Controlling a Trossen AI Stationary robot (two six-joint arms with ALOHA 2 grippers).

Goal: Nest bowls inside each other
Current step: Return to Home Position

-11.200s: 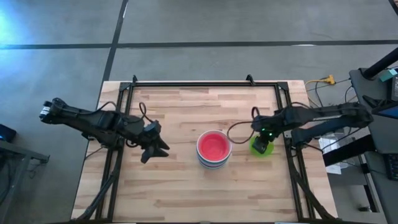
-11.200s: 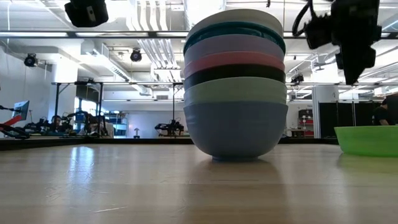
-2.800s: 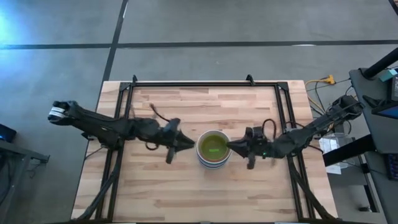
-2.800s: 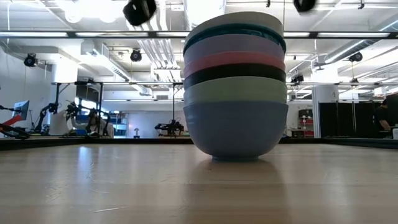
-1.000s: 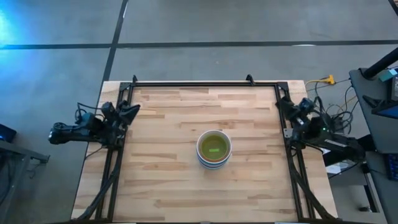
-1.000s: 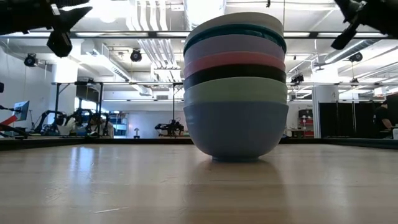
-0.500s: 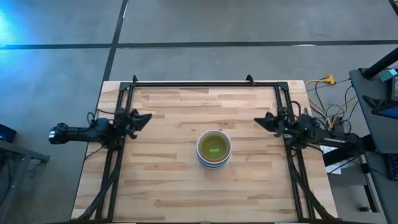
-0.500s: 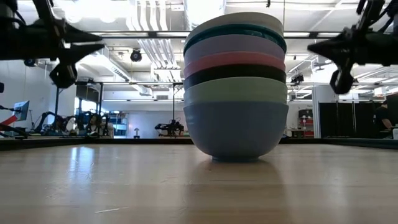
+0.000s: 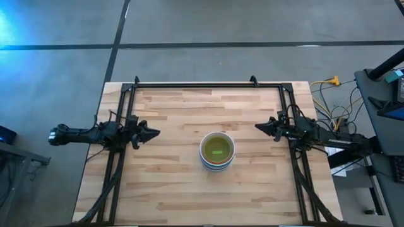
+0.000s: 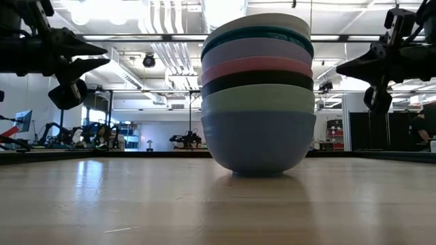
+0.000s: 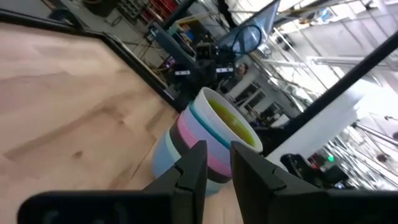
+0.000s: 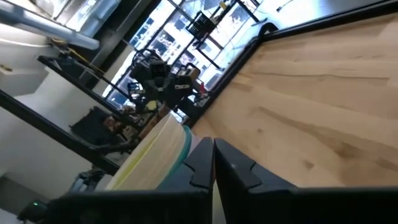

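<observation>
The bowls [image 9: 217, 151] stand nested in one stack at the table's middle, the lime green one [image 9: 218, 150] innermost on top. In the low view the stack [image 10: 257, 95] rests on the blue bowl's base [image 10: 257, 169], with mint green, black, pink, lavender, teal and white rims above it. My left gripper [image 9: 153, 133] hovers near the table's left edge, pointing at the stack, its fingers [image 11: 194, 163] a narrow gap apart with nothing between them. My right gripper [image 9: 259, 127] hovers near the right edge, pointing at the stack, shut [image 12: 213, 146] and holding nothing.
A black metal frame [image 9: 189, 84] runs along the table's far edge and down both sides [image 9: 117, 176]. Cables and equipment [image 9: 334, 126] lie beyond the right edge. Bare wood [image 9: 183, 195] lies all around the stack.
Both grippers have shifted a little toward the table's far edge, turning until they point at the stack, and the left one has come lower. The stack has stayed still.
</observation>
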